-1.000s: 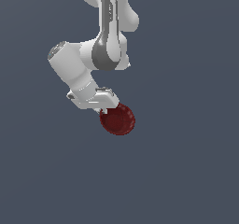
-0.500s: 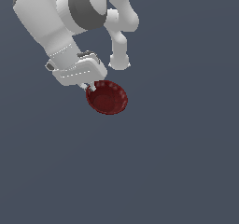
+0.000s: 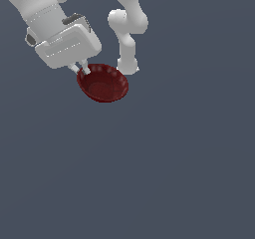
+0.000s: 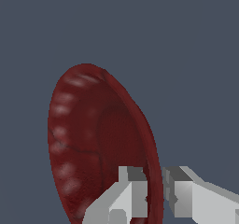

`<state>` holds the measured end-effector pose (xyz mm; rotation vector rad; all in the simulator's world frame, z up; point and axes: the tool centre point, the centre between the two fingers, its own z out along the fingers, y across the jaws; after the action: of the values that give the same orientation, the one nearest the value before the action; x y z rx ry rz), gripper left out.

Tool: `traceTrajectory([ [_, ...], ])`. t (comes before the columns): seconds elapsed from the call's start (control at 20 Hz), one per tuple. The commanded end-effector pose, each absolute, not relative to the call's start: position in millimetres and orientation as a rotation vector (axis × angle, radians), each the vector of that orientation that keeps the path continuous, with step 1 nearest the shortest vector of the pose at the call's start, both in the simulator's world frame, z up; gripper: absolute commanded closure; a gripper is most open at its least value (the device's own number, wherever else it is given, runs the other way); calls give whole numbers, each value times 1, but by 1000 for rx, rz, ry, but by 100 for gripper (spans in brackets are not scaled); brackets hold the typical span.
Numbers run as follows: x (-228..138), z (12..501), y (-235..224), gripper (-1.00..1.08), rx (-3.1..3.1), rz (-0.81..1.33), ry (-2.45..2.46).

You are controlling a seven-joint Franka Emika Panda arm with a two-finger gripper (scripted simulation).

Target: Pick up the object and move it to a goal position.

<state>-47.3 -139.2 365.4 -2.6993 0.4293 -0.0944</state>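
The dark red round bowl (image 3: pixel 104 83) with a faintly ribbed rim hangs from my white gripper (image 3: pixel 82 69) in the upper left of the exterior view. The two fingers pinch its rim on the exterior view's left side. The bowl tilts, its hollow facing the camera. In the wrist view the bowl (image 4: pixel 93 139) stands on edge, with one finger (image 4: pixel 123 192) inside it and the other finger (image 4: pixel 179 190) outside, the rim held between them. The gripper (image 4: pixel 151 192) is shut on the rim.
The white arm's base column (image 3: pixel 127 29) stands behind the bowl, just to the exterior view's right of my hand. A plain dark grey surface (image 3: pixel 164 168) fills all other parts of both views.
The hand and bowl have moved toward the camera and to the exterior view's upper left, looming larger. The bowl stays held by its rim throughout.
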Motion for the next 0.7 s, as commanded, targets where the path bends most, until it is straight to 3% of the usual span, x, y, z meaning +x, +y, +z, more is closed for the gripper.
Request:
traceTrajectory([
  [0.0, -50, 379, -143, 108, -2699, -96, 428],
  [0.65, -51, 398, -148, 108, -2698, -94, 428],
])
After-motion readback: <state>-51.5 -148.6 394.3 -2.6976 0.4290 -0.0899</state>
